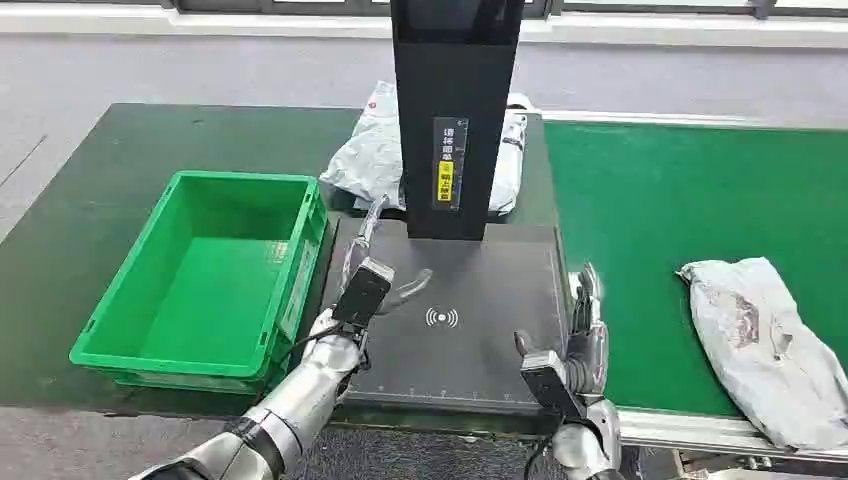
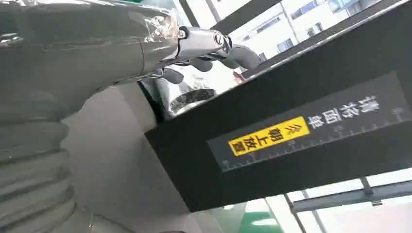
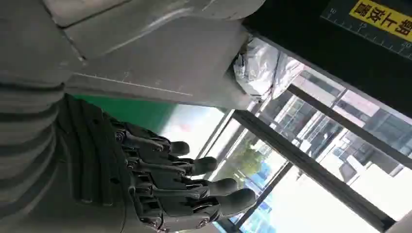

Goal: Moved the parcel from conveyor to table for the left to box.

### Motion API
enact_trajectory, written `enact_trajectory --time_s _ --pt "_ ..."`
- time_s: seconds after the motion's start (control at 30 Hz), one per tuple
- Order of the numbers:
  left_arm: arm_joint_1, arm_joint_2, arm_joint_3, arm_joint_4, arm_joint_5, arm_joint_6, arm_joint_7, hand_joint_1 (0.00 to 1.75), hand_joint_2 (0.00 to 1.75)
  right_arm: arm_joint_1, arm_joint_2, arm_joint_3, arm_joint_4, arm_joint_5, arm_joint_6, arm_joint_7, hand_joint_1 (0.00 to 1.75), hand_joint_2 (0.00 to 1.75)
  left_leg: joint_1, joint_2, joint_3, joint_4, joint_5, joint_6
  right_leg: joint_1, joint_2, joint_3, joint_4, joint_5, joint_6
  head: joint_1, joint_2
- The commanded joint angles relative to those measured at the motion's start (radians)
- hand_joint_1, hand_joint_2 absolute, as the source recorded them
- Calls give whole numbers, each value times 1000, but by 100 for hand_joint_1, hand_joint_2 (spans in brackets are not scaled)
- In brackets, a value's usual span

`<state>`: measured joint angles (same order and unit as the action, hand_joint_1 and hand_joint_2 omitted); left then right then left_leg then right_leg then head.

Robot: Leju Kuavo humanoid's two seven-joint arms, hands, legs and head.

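On the conveyor, right of the black scanner pad [image 1: 450, 320]: grey parcel [image 1: 765, 340] lying flat, untouched.
Right robot hand [image 1: 585, 335]: at the pad's right edge, fingers spread, holding nothing.
Left robot hand [image 1: 375, 275]: over the pad's left side, fingers apart, holding nothing.
Risk: slack plastic may slip from a shallow grasp; the right arm could clip the pad's black post [image 1: 455, 120].
Box [image 1: 205, 275]: green, left of the pad.
Writing: yellow label [image 1: 446, 180] on the post, Chinese characters I cannot read; ruler marks beside it.
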<state>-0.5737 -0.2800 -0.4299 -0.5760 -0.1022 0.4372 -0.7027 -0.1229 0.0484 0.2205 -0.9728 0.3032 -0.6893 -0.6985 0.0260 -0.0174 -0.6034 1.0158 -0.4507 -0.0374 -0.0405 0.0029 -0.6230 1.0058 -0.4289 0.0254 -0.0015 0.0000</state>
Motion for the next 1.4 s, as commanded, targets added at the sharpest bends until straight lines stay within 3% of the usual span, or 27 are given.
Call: enact_trajectory --time_s 0.03,0.07,0.1,0.17,0.2,0.33,0.4,0.57,0.6,0.77,0.83,0.87,1.0,1.17,1.23,1.37,1.4 --pt "-17 -13 -70 -2 29 66 5 0 175 -32 -54 19 -29 -207 241 0 0 175 0 2 3 -1 -1 2 0 1 2 -1 0 -2 0 0" --pt "-14 -18 -76 -14 29 65 5 0 175 -27 -35 -27 -47 -274 301 0 0 175 0 2 2 -1 -1 2 1 1 2 -1 0 -3 0 0" --pt "-18 -22 -86 -8 25 65 5 0 175 -10 -17 -61 -92 -313 351 0 0 0 0 3 4 -1 -1 3 1 2 3 -1 0 -4 0 0" --pt "-29 -35 -97 5 20 73 5 0 175 11 23 -109 -157 -335 360 0 0 0 -1 2 3 0 -1 3 1 0 2 0 -1 -3 0 0" --pt "-36 -45 -102 18 19 83 5 0 175 4 50 -126 -151 -309 317 0 0 175 0 2 2 0 -1 2 1 0 2 0 0 -3 0 0" --pt "-56 -69 -104 47 37 76 5 0 175 6 96 -168 -193 -320 299 0 0 175 0 2 3 0 -2 2 1 1 3 0 -1 -4 0 0" --pt "-67 -69 -163 53 86 113 5 0 175 -31 103 -205 -118 -240 169 1 0 175 0 2 4 0 -1 2 1 1 3 -1 -1 -4 0 0" --pt "-67 -69 -163 53 86 113 5 0 175 -31 103 -205 -118 -240 169 1 0 175 0 1 3 -1 0 3 1 -1 3 -1 0 -3 0 0" --pt "-73 -69 -191 59 117 139 5 0 175 -63 93 -243 -39 -187 85 0 0 175 0 2 2 0 0 2 1 1 2 -1 0 -2 0 0" --pt "-84 -69 -204 56 159 158 5 0 175 -139 43 -330 170 -83 -4 2 0 175 0 1 2 -1 0 2 1 0 3 -2 0 -2 0 0" --pt "-85 -69 -192 58 144 162 5 0 175 -172 20 -393 251 40 -9 73 0 175 0 0 3 -1 0 2 1 0 3 -2 0 -1 0 0" --pt "-81 -69 -183 58 115 165 5 0 175 -193 52 -573 267 244 -9 81 0 175 0 1 5 -2 0 3 1 0 5 -3 1 -3 0 0" --pt "-61 -69 -137 41 85 147 5 0 175 -248 88 -982 265 673 -9 130 0 175 -1 0 5 -1 0 3 0 -2 5 -2 0 -3 0 0" --pt "-61 -69 -137 41 85 147 5 0 175 -248 88 -982 265 673 -9 130 0 175 -1 0 2 0 -1 2 0 -1 3 -1 0 -2 0 0" --pt "-57 -69 -117 38 96 134 5 0 175 -252 93 -1115 222 947 -9 256 0 175 -1 0 3 0 -1 2 -1 -1 4 -1 0 -2 0 0" --pt "-69 -69 -119 50 116 136 5 0 175 -263 19 -1151 300 1168 -9 465 0 175 -2 2 5 -1 -2 4 -1 0 5 -2 0 -3 0 0" --pt "-69 -69 -119 50 116 136 5 0 175 -263 19 -1151 300 1168 -9 465 0 175 -1 0 2 0 -1 3 0 -1 3 -1 0 -2 0 0"
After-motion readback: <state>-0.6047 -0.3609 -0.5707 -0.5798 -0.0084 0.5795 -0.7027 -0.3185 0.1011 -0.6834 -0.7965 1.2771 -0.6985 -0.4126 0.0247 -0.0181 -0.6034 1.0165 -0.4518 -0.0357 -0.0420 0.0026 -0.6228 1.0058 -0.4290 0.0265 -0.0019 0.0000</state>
